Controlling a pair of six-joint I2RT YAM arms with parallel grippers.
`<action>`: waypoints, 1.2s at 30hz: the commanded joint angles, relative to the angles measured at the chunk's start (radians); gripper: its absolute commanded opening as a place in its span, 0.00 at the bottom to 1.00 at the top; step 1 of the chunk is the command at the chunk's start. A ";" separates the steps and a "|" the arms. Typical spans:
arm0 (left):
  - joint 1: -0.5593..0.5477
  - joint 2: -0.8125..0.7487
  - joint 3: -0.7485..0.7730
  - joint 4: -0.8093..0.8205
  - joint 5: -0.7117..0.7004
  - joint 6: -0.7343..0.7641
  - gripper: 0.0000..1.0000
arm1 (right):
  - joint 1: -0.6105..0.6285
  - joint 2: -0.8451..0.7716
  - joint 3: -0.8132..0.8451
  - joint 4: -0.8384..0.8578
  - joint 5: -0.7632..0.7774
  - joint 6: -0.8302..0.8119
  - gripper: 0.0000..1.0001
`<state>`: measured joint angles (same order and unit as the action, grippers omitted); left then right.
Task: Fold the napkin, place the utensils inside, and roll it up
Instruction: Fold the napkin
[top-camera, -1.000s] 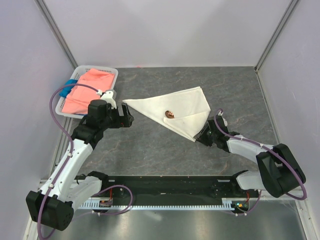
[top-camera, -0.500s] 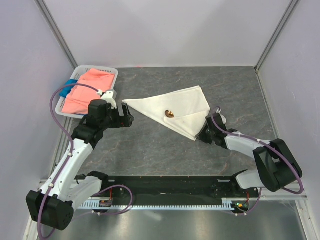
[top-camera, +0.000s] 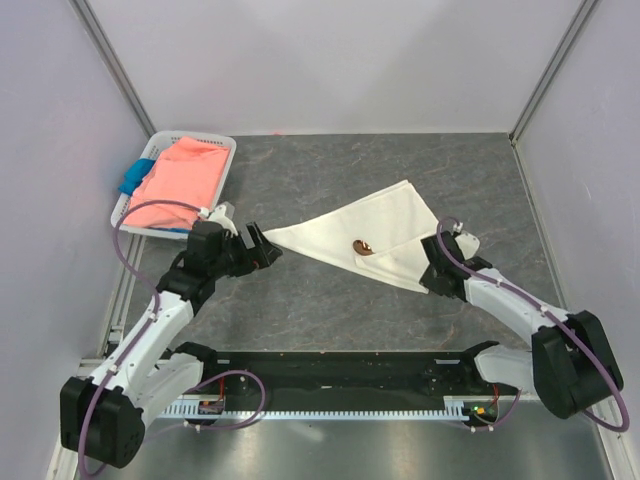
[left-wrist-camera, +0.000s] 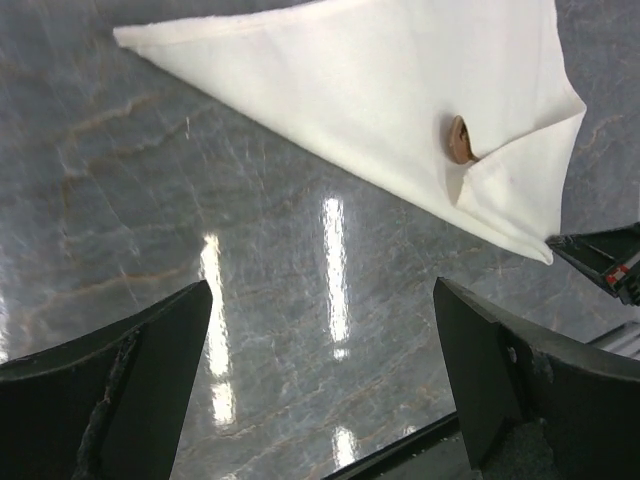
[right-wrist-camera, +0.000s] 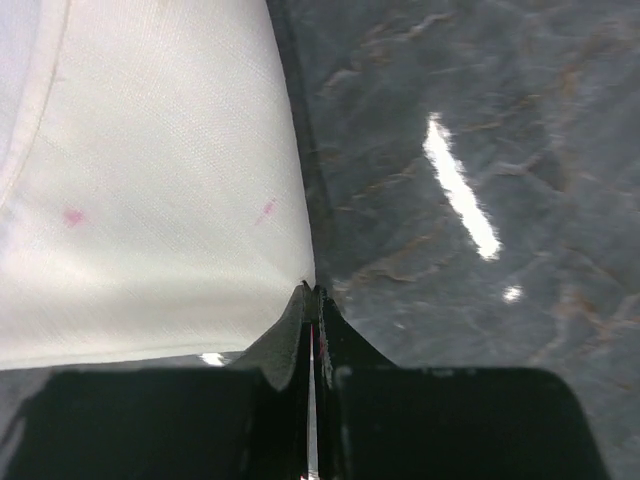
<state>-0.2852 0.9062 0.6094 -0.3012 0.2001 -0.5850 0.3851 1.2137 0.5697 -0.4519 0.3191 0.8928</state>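
Nearest the arm bases, the right gripper (top-camera: 433, 280) sits low on the grey table (top-camera: 330, 310) at the near right corner of the napkin (top-camera: 375, 225). Its jaws are pressed together. In the wrist view the cloth's corner runs straight into the fingertips (right-wrist-camera: 300, 315), so they seem to be nipping just the tip of it, though that close view shows little more than the edge. The left wrist view shows the same corner touching the right gripper's black tip.

The left gripper (top-camera: 262, 250) is level with the napkin's left point and just beside it, not touching the cloth. Its jaws stand wide apart with nothing between them. Its wrist view shows both dark fingers (left-wrist-camera: 150, 370) over bare table, with the napkin beyond them.

The napkin lies flat in the middle of the table, folded into a long triangle. The sharp point is to the left, and the broad end is to the right, between the near right corner and a far right corner. A small flap at the near right corner is turned in over the cloth.

The spoon (top-camera: 362, 246) lies on the napkin, near its near edge. Only its copper-brown bowl shows at the flap's edge, and the handle is hidden under the cloth.

Beyond the napkin's left point, well apart at the far left, is a white basket (top-camera: 232, 146). A salmon-pink cloth (top-camera: 180, 180) lies in it, and a blue cloth (top-camera: 132, 178) shows at its left side.
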 joint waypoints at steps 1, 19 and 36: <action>-0.034 -0.030 -0.094 0.180 -0.069 -0.202 0.99 | -0.032 -0.091 -0.024 -0.171 0.104 -0.025 0.00; -0.071 0.264 -0.232 0.570 -0.284 -0.380 0.80 | -0.046 -0.264 0.004 -0.217 0.012 -0.078 0.61; -0.068 0.603 -0.117 0.700 -0.357 -0.454 0.62 | -0.046 -0.330 0.070 -0.217 -0.038 -0.146 0.64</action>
<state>-0.3511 1.4570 0.4568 0.3656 -0.0959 -0.9985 0.3428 0.8825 0.6132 -0.6743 0.2958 0.7689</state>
